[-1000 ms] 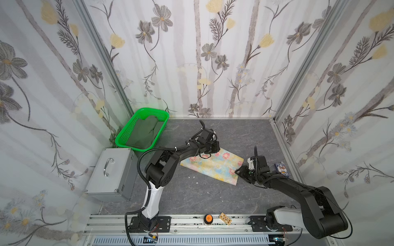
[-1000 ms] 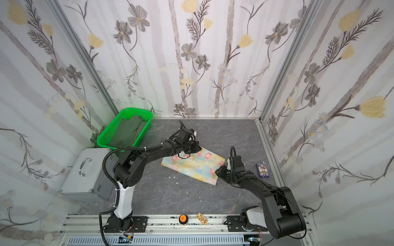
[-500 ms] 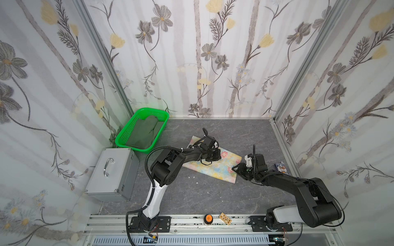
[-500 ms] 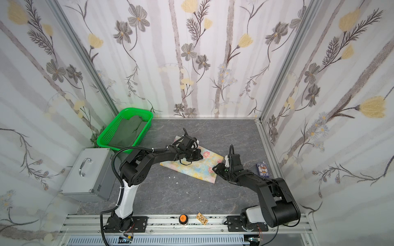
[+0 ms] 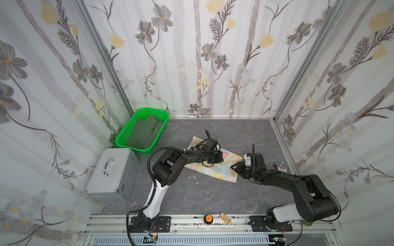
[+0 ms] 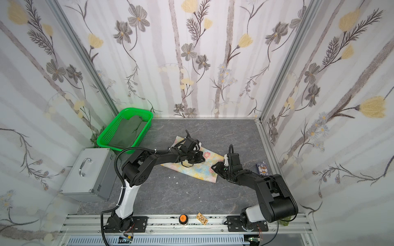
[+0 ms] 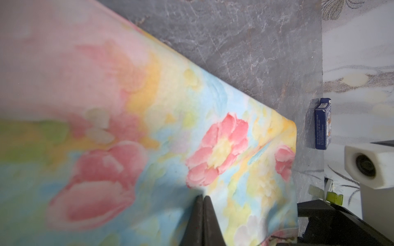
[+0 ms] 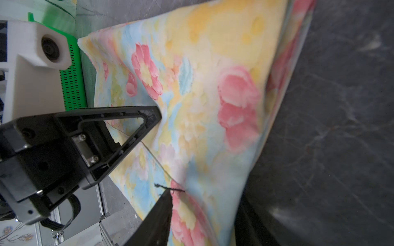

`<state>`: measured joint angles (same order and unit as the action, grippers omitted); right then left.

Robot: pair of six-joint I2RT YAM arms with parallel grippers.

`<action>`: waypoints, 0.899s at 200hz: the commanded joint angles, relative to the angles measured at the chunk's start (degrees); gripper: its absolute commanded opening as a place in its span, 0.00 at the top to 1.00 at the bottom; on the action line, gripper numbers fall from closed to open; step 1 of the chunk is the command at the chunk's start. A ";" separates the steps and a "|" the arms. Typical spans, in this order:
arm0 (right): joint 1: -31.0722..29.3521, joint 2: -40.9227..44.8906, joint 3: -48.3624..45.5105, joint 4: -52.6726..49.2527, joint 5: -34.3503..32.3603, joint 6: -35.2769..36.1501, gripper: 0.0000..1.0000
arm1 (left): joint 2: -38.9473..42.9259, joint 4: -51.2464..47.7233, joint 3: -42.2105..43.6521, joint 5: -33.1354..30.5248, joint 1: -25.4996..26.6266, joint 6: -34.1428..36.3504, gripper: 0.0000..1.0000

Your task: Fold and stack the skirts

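Pale floral wallpaper (image 5: 213,64) on all three walls, grey stems and yellow blooms everywhere. Dark grey marble-look floor (image 5: 202,196). Aluminium posts (image 5: 106,64) up the back corners. Silver metal case (image 5: 113,172) tucked against a side wall. Pretty soft, even light.

We see bare table (image 5: 202,196) open across the near half and along the far wall. On the left, the metal case (image 5: 113,172) and green basket (image 5: 128,132) block the edge. A small blue box (image 5: 281,167) lies by the right wall. The left gripper (image 5: 220,159) and right gripper (image 5: 234,168) crowd close together over the floral cloth (image 5: 215,171).
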<state>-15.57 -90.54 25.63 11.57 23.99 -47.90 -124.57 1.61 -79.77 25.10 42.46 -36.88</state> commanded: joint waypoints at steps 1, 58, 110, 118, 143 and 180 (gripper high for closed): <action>-0.06 1.07 -0.31 -3.93 -2.19 0.23 0.52 | 1.14 -0.02 -0.98 0.54 0.09 -0.14 0.99; 0.06 2.43 -1.99 4.04 -0.18 -2.69 0.51 | 0.39 -0.02 0.97 0.61 0.08 0.18 1.00; -0.20 -0.45 -0.23 8.63 1.88 -3.33 0.51 | -0.14 -0.02 1.24 1.19 0.32 0.28 1.00; -0.45 -2.38 -0.42 9.93 2.35 -3.58 0.51 | -0.23 -0.02 1.28 1.20 0.49 0.27 1.00; -1.39 -3.06 -0.77 13.88 3.31 -4.77 0.52 | -0.48 -0.02 1.37 1.11 0.61 0.23 1.00; -2.18 1.84 -0.58 13.59 2.86 -5.29 0.53 | -0.77 -0.02 1.37 1.01 0.70 0.23 1.00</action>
<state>-17.58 -92.16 24.73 21.63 26.28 -52.27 -124.77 3.05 -78.72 25.80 43.00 -36.84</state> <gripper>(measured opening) 0.475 0.050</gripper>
